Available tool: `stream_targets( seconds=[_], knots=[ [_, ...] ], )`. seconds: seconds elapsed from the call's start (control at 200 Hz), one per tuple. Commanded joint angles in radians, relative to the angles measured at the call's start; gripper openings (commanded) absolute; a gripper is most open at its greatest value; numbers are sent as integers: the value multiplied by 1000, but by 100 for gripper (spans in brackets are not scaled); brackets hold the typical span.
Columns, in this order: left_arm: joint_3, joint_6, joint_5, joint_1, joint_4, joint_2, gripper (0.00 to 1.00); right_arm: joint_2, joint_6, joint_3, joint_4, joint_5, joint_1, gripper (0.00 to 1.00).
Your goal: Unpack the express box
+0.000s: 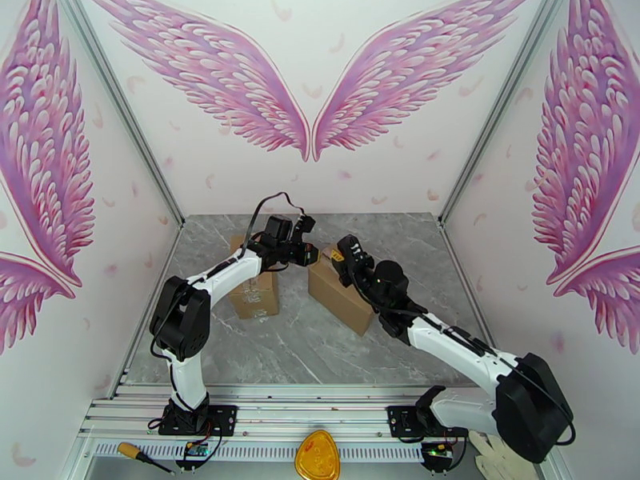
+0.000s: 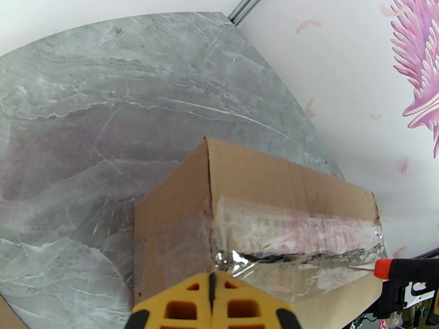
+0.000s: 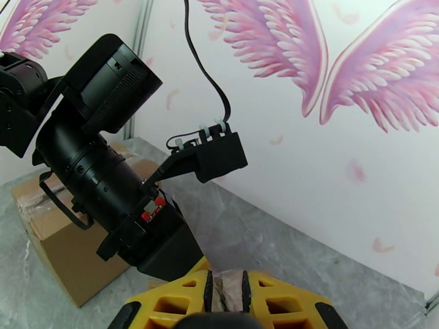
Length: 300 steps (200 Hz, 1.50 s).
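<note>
Hanging over the taped seam (image 2: 296,257) of the cardboard box (image 2: 274,187), the left gripper (image 2: 211,276) has its jaws clenched together; the right gripper (image 3: 225,283) grasps a black and red handled tool.

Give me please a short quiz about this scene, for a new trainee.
1. How many cardboard boxes are on the table?
2. True or false: the left gripper is open.
3. In the left wrist view, what covers the box seam? A string; B clear tape; C staples.
Key: 1 two; 2 false; 3 B.
</note>
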Motion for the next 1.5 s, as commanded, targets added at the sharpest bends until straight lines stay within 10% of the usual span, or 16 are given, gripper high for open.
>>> stream_targets(
  seconds=[0.0, 1.494],
  knots=[
    [19, 28, -12, -12, -77, 32, 0, 43, -9, 55, 61, -44, -5, 0],
    [72, 57, -80, 26, -136, 70, 0, -132, -183, -73, -180, -81, -89, 0]
  ],
)
